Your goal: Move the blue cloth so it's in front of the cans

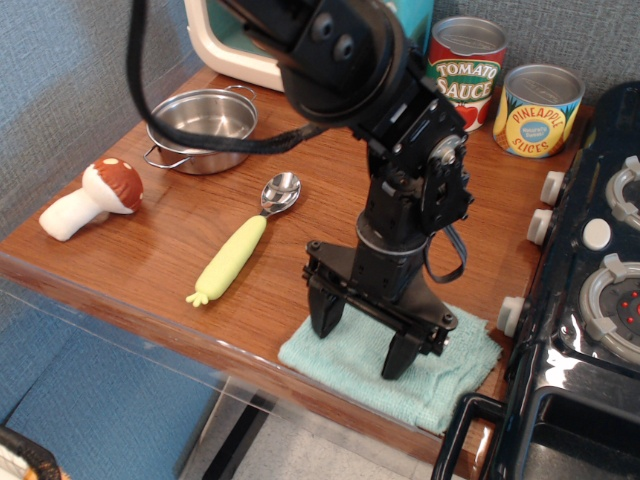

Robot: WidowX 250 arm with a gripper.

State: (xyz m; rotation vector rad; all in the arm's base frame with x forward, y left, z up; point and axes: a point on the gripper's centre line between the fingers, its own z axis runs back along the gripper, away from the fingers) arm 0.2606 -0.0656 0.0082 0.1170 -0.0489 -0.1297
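Observation:
The blue cloth lies flat at the front right of the wooden table, near its front edge. My gripper is open and stands straight down on the cloth, both fingertips touching or just above its left half; the arm hides the cloth's middle. The cans stand at the back right against the wall: the Tomato Sauce can and, to its right, the Pineapple Slices can. The cloth is far in front of them, with bare wood between.
A steel pot stands at the back left. A spoon with a yellow handle lies mid-table. A toy mushroom lies at the left edge. A toy oven stands at the back. A black stove borders the right.

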